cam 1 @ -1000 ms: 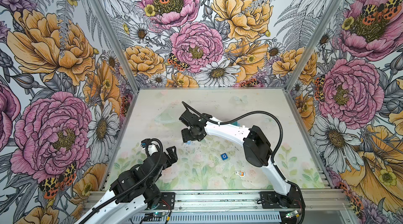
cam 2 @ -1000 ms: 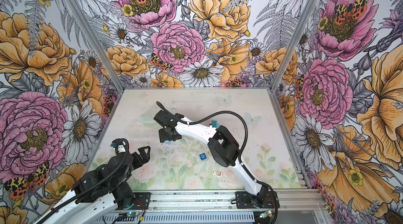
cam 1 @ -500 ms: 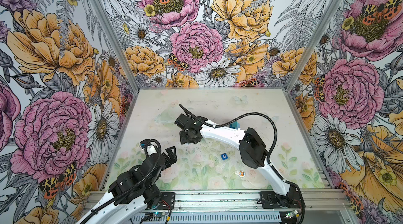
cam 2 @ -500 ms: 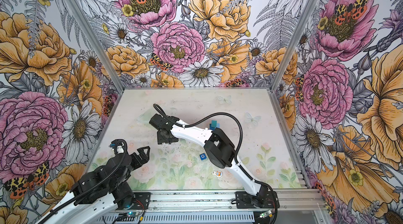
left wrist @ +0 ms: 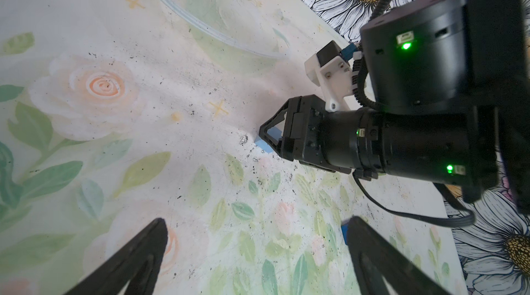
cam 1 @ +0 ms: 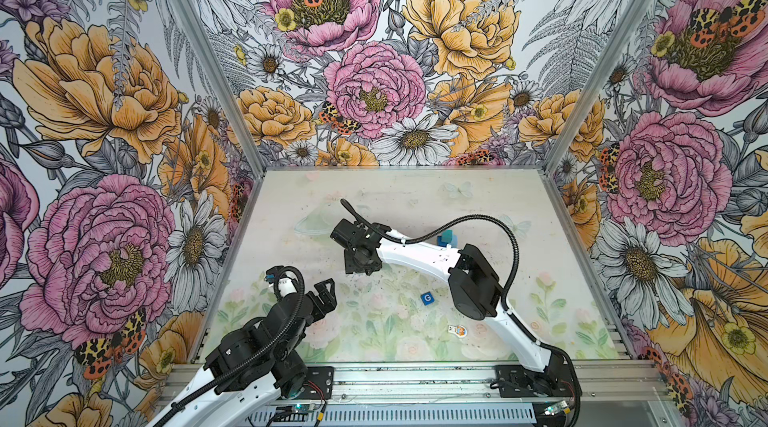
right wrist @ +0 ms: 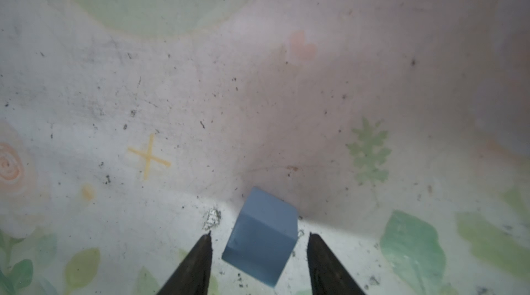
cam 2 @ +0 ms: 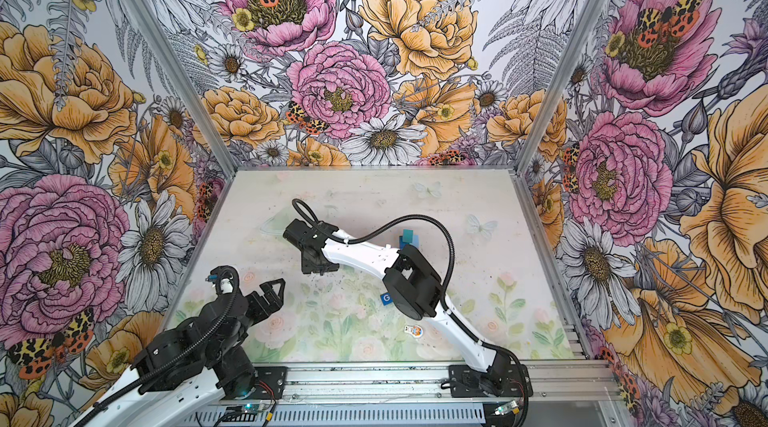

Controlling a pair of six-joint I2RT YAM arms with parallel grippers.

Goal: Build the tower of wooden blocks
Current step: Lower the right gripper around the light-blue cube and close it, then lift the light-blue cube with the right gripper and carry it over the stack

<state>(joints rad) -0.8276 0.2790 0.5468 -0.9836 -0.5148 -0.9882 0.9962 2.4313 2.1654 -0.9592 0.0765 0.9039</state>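
Note:
A light blue cube (right wrist: 262, 239) lies on the mat, turned at an angle between the fingers of my right gripper (right wrist: 260, 234). A gap shows on each side, so the gripper is open around the cube. In both top views the right gripper (cam 1: 360, 269) (cam 2: 319, 269) points down and hides the cube. The tower (cam 1: 446, 238) (cam 2: 409, 238) shows only teal and blue blocks behind the right forearm. A dark blue G cube (cam 1: 427, 298) (cam 2: 385, 298) lies loose near the right elbow. My left gripper (cam 1: 326, 292) (left wrist: 256, 221) hovers open and empty at the near left.
A flat white-and-orange figure piece (cam 1: 457, 330) (cam 2: 413, 331) lies near the front of the mat. The right arm's forearm and elbow (cam 1: 473, 279) span the mat's middle. Flowered walls close in three sides. A metal rail (cam 1: 415, 375) runs along the front.
My right gripper has shifted slightly nearer and come down over the light blue cube, with its jaws narrowing. The left arm has not moved.

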